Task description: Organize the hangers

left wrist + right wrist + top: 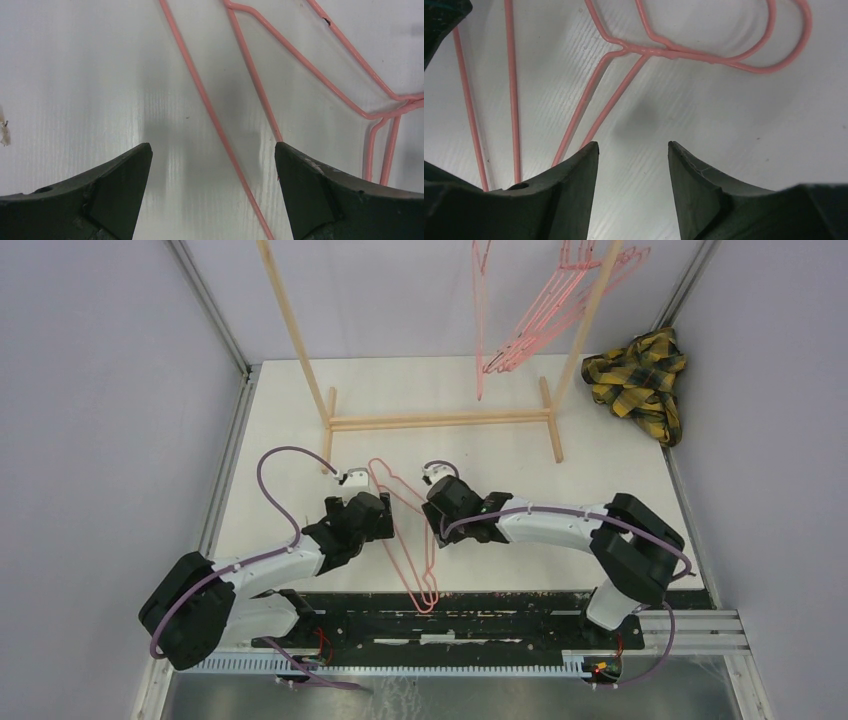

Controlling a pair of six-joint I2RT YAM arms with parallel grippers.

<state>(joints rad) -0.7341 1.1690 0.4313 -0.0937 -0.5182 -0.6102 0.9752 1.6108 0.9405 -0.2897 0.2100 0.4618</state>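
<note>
Your left hand (212,150) gapes wide and your right hand (633,145) is half open. Both are empty, flanking the hangers (405,535) lying on the tabletop (600,470).

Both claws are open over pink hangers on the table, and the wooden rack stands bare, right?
No: the top view shows several hangers hanging on the wooden rack. The left gripper and right gripper are indeed open over loose hangers on the table.
</note>
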